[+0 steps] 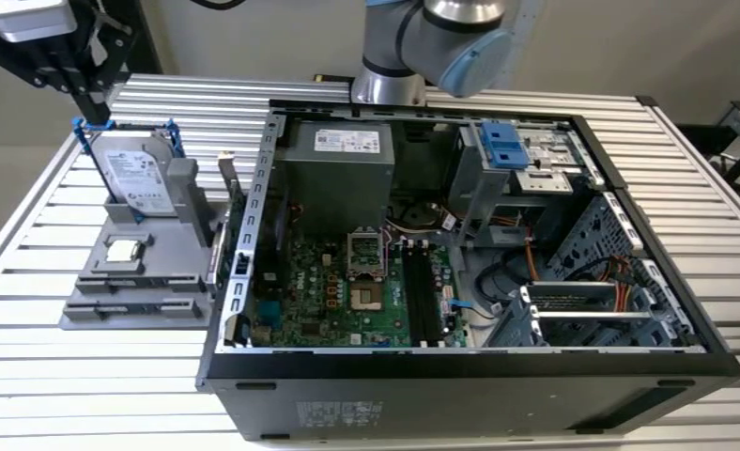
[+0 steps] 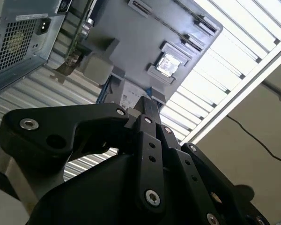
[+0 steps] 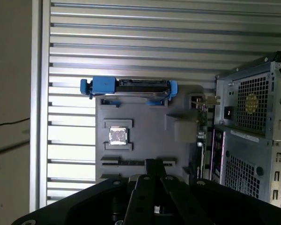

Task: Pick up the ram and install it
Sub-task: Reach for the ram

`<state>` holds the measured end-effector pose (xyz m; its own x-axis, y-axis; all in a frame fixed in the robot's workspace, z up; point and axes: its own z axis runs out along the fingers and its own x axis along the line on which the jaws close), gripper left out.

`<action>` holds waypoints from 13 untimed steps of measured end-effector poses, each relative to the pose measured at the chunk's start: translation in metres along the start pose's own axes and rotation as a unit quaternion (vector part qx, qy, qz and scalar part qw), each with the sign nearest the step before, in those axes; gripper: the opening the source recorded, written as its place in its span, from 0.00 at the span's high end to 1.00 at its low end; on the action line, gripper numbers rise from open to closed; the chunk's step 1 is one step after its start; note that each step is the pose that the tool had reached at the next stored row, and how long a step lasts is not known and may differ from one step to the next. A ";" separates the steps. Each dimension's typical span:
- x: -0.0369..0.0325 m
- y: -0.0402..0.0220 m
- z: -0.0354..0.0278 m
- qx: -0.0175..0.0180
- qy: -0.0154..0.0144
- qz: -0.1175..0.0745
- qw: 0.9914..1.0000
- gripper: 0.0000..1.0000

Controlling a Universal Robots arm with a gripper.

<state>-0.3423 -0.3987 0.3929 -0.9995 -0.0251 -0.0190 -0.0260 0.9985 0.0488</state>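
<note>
From my seat I count two ram sticks, one hard drive and one processor. The ram (image 1: 227, 178) sticks are thin and stand on edge in the two long slotted holders at the front of the grey fixture (image 1: 95, 305). One hard drive (image 1: 134, 174) with blue rails stands upright on that fixture, and one square processor chip (image 1: 123, 250) lies flat in its pocket. Everything sits on the slatted tabletop (image 1: 82, 376). The gripper (image 1: 92, 113) hangs just above the hard drive's far end, apart from the ram sticks, its fingers pressed together on nothing — in both wrist views the tips meet. One white label sits on the hard drive and one on the power supply (image 1: 339, 183) — I can't read their print.
</note>
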 end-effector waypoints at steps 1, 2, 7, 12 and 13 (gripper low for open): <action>0.0021 0.0000 0.0000 0.000 0.000 0.000 1.000 1.00; 0.0039 0.0001 -0.0001 0.000 0.000 0.000 1.000 1.00; 0.0129 0.0004 -0.0002 0.000 0.000 0.000 1.000 1.00; 0.0210 0.0006 -0.0003 0.000 0.000 0.000 1.000 1.00; 0.0223 0.0006 -0.0003 0.000 0.000 0.000 1.000 1.00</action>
<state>-0.3646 -0.3987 0.3928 -0.9995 -0.0247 -0.0190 -0.0256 0.9985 0.0488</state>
